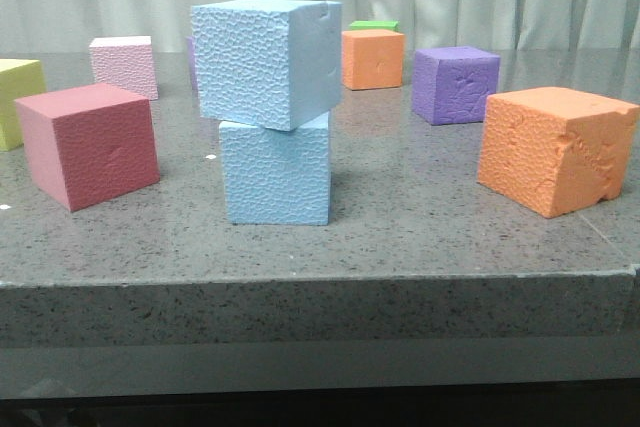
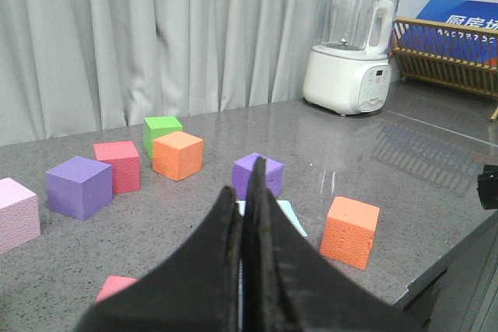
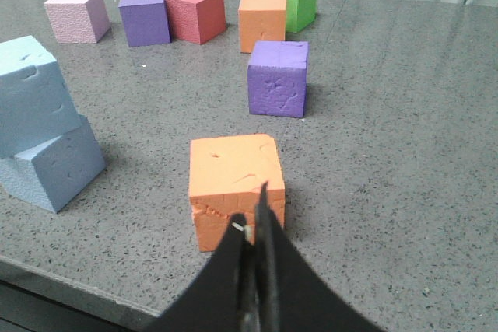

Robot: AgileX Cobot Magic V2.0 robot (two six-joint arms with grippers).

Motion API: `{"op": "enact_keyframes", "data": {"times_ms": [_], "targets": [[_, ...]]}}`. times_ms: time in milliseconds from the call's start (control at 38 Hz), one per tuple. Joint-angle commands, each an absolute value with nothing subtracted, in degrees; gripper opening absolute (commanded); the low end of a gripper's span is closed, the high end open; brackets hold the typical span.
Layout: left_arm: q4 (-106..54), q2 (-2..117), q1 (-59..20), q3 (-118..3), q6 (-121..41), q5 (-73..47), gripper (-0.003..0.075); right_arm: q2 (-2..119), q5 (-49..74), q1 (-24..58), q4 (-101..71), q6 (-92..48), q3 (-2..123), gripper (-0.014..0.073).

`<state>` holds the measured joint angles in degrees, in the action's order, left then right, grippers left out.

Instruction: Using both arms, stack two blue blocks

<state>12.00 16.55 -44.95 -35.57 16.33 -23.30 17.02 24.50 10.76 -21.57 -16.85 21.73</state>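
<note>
Right gripper (image 3: pixel 255 231) fingers pressed together, nothing between; tips over near orange cube (image 3: pixel 236 190) (chipped front face); blue blocks (image 3: pixel 39 122) stacked at one side, upper one twisted on lower; purple cube (image 3: pixel 278 78) beyond orange; far row on grey table (image 3: pixel 405 138): pink (image 3: pixel 75 15), purple (image 3: pixel 144 17), red (image 3: pixel 195 12), orange (image 3: pixel 261 22), green (image 3: pixel 291 2).

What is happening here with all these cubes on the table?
Nothing is being handled at this moment. One blue block already sits on the other blue block, turned a little and overhanging it. The left gripper and the right gripper are both shut and hold nothing, away from the stack. Other cubes, such as the near orange cube and a purple cube, lie around on the grey table.
</note>
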Motion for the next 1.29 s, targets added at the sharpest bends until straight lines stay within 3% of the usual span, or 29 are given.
{"op": "enact_keyframes", "data": {"times_ms": [0, 237, 395, 632, 816, 1026, 1263], "targets": [[12.4, 17.1, -45.5, -37.1, 16.6, -18.8, -0.0020, 17.4, 20.3, 10.3, -22.6, -16.9, 23.3, -0.0057], [11.4, 16.2, -45.5, -33.4, 16.1, -14.3, -0.0020, 17.4, 20.3, 10.3, -22.6, -16.9, 23.3, -0.0057], [3.3, 9.4, -44.0, -25.7, 4.3, -13.0, -0.0020, 17.4, 20.3, 10.3, -22.6, -16.9, 23.3, -0.0057], [-4.5, -1.2, -22.2, -14.4, -0.6, -11.5, -0.0020, 17.4, 20.3, 10.3, -22.6, -16.9, 23.3, -0.0057], [-4.6, -1.4, -6.5, -6.6, -0.6, -3.1, -0.0020, 17.4, 20.3, 10.3, -22.6, -16.9, 23.3, -0.0057], [-4.6, -1.4, 1.6, 0.6, -0.5, -3.3, -0.0020, 17.4, 20.3, 10.3, -22.6, -16.9, 23.3, -0.0057], [-4.6, -1.4, 1.8, 0.5, -0.5, -3.7, -0.0020, 17.4, 20.3, 10.3, -22.6, -16.9, 23.3, -0.0057]]}}
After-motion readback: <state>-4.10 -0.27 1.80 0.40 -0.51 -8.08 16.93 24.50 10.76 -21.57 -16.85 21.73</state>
